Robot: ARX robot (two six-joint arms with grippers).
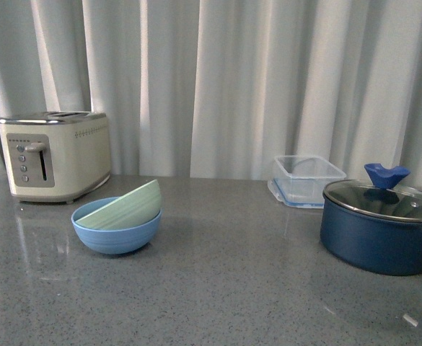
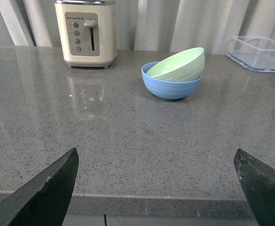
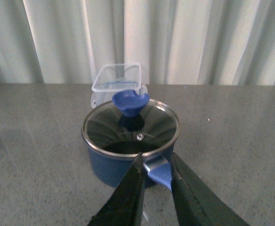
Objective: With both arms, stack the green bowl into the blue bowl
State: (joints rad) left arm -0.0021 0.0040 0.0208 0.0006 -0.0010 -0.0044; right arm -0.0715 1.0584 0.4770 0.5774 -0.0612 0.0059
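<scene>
Green bowl [image 1: 128, 206] is sitting tilted in blue bowl [image 1: 117, 232]; only wrist views are showing left claw [image 2: 158, 183] spread wide, right claw [image 3: 155, 181] nearly closed beside pot handle [image 3: 158, 171].

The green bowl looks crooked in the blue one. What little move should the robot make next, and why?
Probably reach the open left claw toward the pale mint-green round bowl to level it: it leans tilted inside the light sky-blue round bowl, far from that claw.

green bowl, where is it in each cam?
Front: green bowl left of centre, tilted inside the blue bowl.
Left wrist: green bowl upper centre-right, same tilt in the blue bowl.
Right wrist: not in it.
Shared landmark: toaster, beside the bowls in both views.
</scene>
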